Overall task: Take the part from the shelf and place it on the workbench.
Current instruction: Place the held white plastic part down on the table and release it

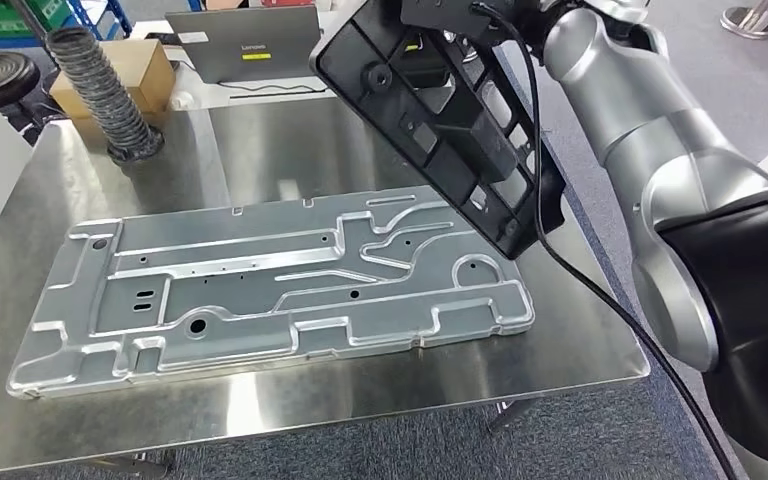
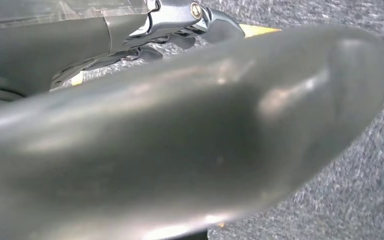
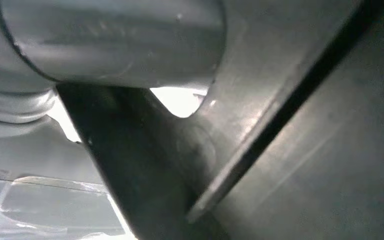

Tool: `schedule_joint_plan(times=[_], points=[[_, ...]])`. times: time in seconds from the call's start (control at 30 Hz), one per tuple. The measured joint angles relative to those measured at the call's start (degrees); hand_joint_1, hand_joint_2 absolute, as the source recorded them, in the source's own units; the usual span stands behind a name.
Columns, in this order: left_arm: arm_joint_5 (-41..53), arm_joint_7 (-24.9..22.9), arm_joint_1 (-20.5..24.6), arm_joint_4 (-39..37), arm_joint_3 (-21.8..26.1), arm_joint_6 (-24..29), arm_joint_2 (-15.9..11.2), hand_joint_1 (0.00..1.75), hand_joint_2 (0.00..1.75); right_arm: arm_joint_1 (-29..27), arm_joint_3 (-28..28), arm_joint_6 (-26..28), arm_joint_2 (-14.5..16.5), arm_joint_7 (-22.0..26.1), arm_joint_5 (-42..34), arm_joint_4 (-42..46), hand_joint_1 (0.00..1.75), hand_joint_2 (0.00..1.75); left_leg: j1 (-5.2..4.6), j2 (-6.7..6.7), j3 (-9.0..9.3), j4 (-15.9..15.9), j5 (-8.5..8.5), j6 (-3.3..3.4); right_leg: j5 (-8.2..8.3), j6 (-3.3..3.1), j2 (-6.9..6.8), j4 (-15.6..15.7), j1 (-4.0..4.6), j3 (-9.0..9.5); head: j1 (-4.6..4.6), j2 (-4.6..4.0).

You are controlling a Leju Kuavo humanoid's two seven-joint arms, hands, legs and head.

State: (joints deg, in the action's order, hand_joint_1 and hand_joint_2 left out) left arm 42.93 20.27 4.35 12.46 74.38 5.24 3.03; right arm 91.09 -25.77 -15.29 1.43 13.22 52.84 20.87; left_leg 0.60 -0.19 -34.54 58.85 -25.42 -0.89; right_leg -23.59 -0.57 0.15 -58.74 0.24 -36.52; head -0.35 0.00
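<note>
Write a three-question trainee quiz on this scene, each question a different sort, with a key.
1. True or false: the black part already lies flat on the workbench.
2. Which arm carries the black part? A) left B) right C) both
3. Fill in: lying flat on the workbench is a large silver metal ____.

Key: 1 false, it is tilted in the air above the bench's far right side. 2 B, the right arm. 3 panel.
</note>
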Motion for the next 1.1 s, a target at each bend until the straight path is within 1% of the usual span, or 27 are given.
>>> schedule_joint_plan(times=[0.07,0.1,0.13,0.17,0.2,0.23,0.27,0.3,0.33,0.37,0.4,0.43,0.47,0.5,0.57,0.6,0.63,0.67,0.73,0.77,0.8,0.83,0.9,0.93,0.97,1.03,1.1], points=[[0.3,0.1,0.0,0.0,0.0,-0.1,-0.1,0.0,0.0,1.0,-1.8,-8.6,0.4,-0.7,3.9,-1.2,0.0,0.0,0.19,-0.01,0.11,-0.5,0.36,0.58,-0.08,0.63,-0.01,0.0,-0.03,-0.08,0.03,0.0],[0.5,0.1,0.0,0.0,0.0,-0.2,-0.1,0.0,0.0,1.3,-3.0,-11.8,0.6,-0.8,5.4,-1.8,0.0,0.0,0.35,0.03,0.19,-0.8,0.6,0.91,-0.74,0.9,-0.01,-0.8,-0.04,-0.39,0.06,0.0],[0.6,0.1,0.0,0.0,0.0,-0.2,-0.2,0.0,0.0,1.6,-4.1,-14.2,0.8,-0.9,6.4,-2.2,0.0,0.0,0.51,0.07,0.25,-1.1,0.82,1.19,-2.0,1.15,-0.01,-2.6,-0.07,-1.18,0.11,0.0],[0.8,0.1,0.1,0.0,0.0,-0.3,-0.2,0.0,0.0,1.8,-5.1,-16.3,1.0,-0.8,7.0,-2.7,0.0,0.0,0.54,0.11,0.26,-1.2,0.93,1.34,-3.78,1.35,-0.01,-5.7,-0.21,-2.51,0.14,0.0],[1.0,0.1,0.1,0.0,0.0,-0.3,-0.2,0.0,0.0,1.8,-6.0,-18.2,1.2,-0.7,7.3,-3.2,0.0,0.0,0.54,0.11,0.22,-1.2,0.96,1.42,-5.71,1.52,-0.02,-9.7,-0.33,-4.26,0.17,-0.01],[1.1,0.1,0.2,0.0,0.0,-0.4,-0.2,0.0,0.0,1.6,-6.7,-20.2,1.4,-0.8,7.2,-3.8,0.0,0.0,0.54,0.1,0.21,-1.2,0.96,1.43,-7.15,1.69,-0.03,-13.5,-0.49,-5.91,0.17,0.0],[1.3,0.0,0.2,0.0,0.0,-0.5,-0.2,0.0,0.0,1.2,-7.2,-22.1,1.6,-1.0,6.7,-4.3,0.0,0.0,0.56,0.06,0.21,-1.1,0.96,1.43,-7.68,1.84,-0.04,-15.8,-0.68,-6.94,0.17,0.0],[1.4,-0.2,0.2,0.0,0.0,-0.6,-0.2,0.0,0.0,0.9,-7.4,-24.1,1.7,-1.7,5.5,-4.8,0.0,0.0,0.57,0.02,0.21,-1.1,0.94,1.4,-7.14,1.93,-0.06,-15.9,-0.86,-6.97,0.19,0.0],[1.5,-0.4,0.2,0.0,-0.1,-0.7,-0.2,0.0,0.0,0.5,-7.2,-26.2,1.9,-2.8,3.4,-5.3,0.0,0.0,0.59,-0.01,0.22,-1.0,0.9,1.33,-5.64,1.97,-0.08,-13.7,-1.03,-5.86,0.19,0.0],[1.7,-0.6,0.2,0.0,-0.1,-0.8,-0.1,0.0,0.0,0.3,-6.6,-28.4,2.1,-4.0,0.9,-5.7,0.0,0.0,0.6,-0.04,0.21,-0.8,0.8,1.18,-3.62,1.94,-0.1,-9.7,-1.15,-3.86,0.2,0.0],[1.8,-0.7,0.2,0.0,-0.1,-0.8,-0.1,0.0,0.0,0.1,-5.7,-30.3,2.3,-5.3,-1.7,-6.0,0.0,0.0,0.55,-0.04,0.15,-0.7,0.68,0.94,-2.2,1.83,-0.12,-5.7,-1.16,-1.87,0.17,0.0],[1.9,-0.9,0.3,0.0,-0.1,-0.8,-0.1,0.0,0.0,-0.2,-4.5,-32.0,2.6,-6.3,-3.9,-6.3,0.0,0.0,0.47,-0.05,0.06,-0.5,0.59,0.66,-1.19,1.64,-0.11,-2.6,-1.07,-0.4,0.15,0.0],[2.0,-1.0,0.3,0.0,-0.1,-0.8,-0.1,0.0,0.0,-0.5,-3.3,-33.1,2.9,-7.2,-5.5,-6.5,0.0,0.0,0.39,-0.05,-0.02,-0.4,0.55,0.34,-0.8,1.39,-0.08,-0.8,-0.95,0.41,0.12,0.0],[2.1,-1.1,0.3,0.0,-0.1,-0.7,-0.1,0.0,0.0,-1.0,-2.1,-33.6,3.2,-7.9,-6.8,-6.7,0.0,0.0,0.34,-0.04,-0.07,-0.5,0.57,0.01,-0.94,1.1,-0.05,-0.4,-0.78,0.52,0.1,0.0],[2.0,-1.3,0.3,0.0,-0.1,-0.4,-0.1,0.0,0.0,-1.7,0.3,-32.7,3.7,-8.9,-9.4,-7.0,0.0,0.0,0.44,-0.03,-0.01,-0.6,0.54,-0.72,-0.67,0.33,-0.02,-0.1,-0.75,0.53,0.15,0.0],[2.0,-1.3,0.3,0.0,-0.1,-0.3,-0.1,0.0,0.0,-1.9,1.7,-31.2,4.1,-9.1,-10.8,-7.1,0.0,0.0,0.51,-0.01,-0.17,-0.1,0.06,-1.04,-0.54,-0.07,-0.03,0.2,-0.82,0.62,0.14,0.0],[1.9,-1.2,0.2,0.0,-0.1,-0.2,-0.1,0.0,0.0,-1.9,3.0,-29.6,4.4,-9.2,-11.7,-7.2,0.0,0.0,0.55,0.0,-0.76,1.3,-0.97,-1.3,-0.39,-0.45,-0.05,0.4,-0.92,0.71,0.09,0.0],[1.8,-1.2,0.2,0.0,-0.1,-0.1,-0.1,0.0,0.0,-2.0,4.1,-28.1,4.9,-9.2,-12.0,-7.2,0.0,0.0,0.59,0.01,-1.89,3.9,-2.54,-1.48,-0.31,-0.71,-0.06,0.6,-0.95,0.8,0.02,0.0],[1.7,-1.0,0.2,0.0,0.0,0.0,0.0,0.0,0.0,-2.3,5.2,-26.5,5.5,-8.9,-11.5,-7.2,0.0,0.0,0.6,0.01,-5.39,11.7,-6.07,-1.69,-0.31,-0.97,-0.06,0.6,-0.73,0.81,-0.07,0.0],[1.6,-0.9,0.1,0.0,0.0,0.0,0.0,0.0,0.0,-2.6,5.4,-25.6,5.7,-8.7,-11.2,-7.2,0.0,0.0,0.59,0.01,-6.83,14.6,-6.93,-1.72,-0.33,-1.03,-0.07,0.6,-0.58,0.82,-0.06,0.0],[1.5,-0.8,0.0,0.0,0.0,0.0,0.0,0.0,0.0,-2.9,5.6,-24.4,5.8,-8.4,-11.1,-7.3,0.0,0.0,0.58,0.01,-7.38,15.7,-6.74,-1.66,-0.34,-1.08,-0.06,0.5,-0.44,0.83,-0.06,0.0],[1.5,-0.7,-0.1,0.0,0.0,0.1,0.0,0.0,0.0,-3.1,5.9,-22.9,6.0,-8.1,-11.1,-7.3,0.0,0.0,0.57,0.01,-6.79,14.3,-5.46,-1.51,-0.36,-1.1,-0.05,0.5,-0.33,0.84,-0.05,0.0],[1.4,-0.5,-0.2,0.0,0.0,0.1,0.0,0.0,0.0,-3.2,6.4,-19.9,6.1,-7.2,-11.2,-7.2,0.0,0.0,0.52,0.02,-3.17,6.7,-1.66,-0.93,-0.44,-1.04,-0.02,0.3,-0.18,0.91,-0.05,0.0],[1.4,-0.5,-0.1,0.0,0.0,0.1,0.0,0.0,0.0,-3.1,6.6,-18.8,6.1,-6.7,-11.3,-7.1,0.0,0.0,0.4,0.03,-1.41,3.0,-0.4,-0.63,-0.47,-0.92,-0.01,0.3,-0.07,0.87,-0.02,0.0],[1.4,-0.4,-0.1,0.0,0.0,0.1,0.0,0.0,0.0,-3.1,6.8,-17.7,6.1,-6.3,-11.4,-7.0,0.0,0.0,0.25,0.03,-0.26,0.6,0.26,-0.36,-0.45,-0.72,-0.02,0.2,0.01,0.81,-0.02,0.0],[1.4,-0.3,-0.2,0.0,0.0,0.1,0.1,0.0,0.0,-3.1,7.1,-15.3,6.1,-5.0,-11.5,-6.9,0.0,0.0,-0.05,-0.01,0.28,-0.7,0.39,0.01,-0.28,-0.17,-0.02,0.3,0.05,0.69,-0.01,0.0],[1.3,-0.1,-0.2,0.0,0.1,-0.1,0.1,0.0,0.0,-3.0,7.4,-11.3,6.0,-2.8,-12.0,-6.5,0.0,0.0,0.23,0.05,0.41,-1.1,0.82,0.58,-0.54,0.46,-0.02,0.2,0.05,0.58,0.03,0.0]])
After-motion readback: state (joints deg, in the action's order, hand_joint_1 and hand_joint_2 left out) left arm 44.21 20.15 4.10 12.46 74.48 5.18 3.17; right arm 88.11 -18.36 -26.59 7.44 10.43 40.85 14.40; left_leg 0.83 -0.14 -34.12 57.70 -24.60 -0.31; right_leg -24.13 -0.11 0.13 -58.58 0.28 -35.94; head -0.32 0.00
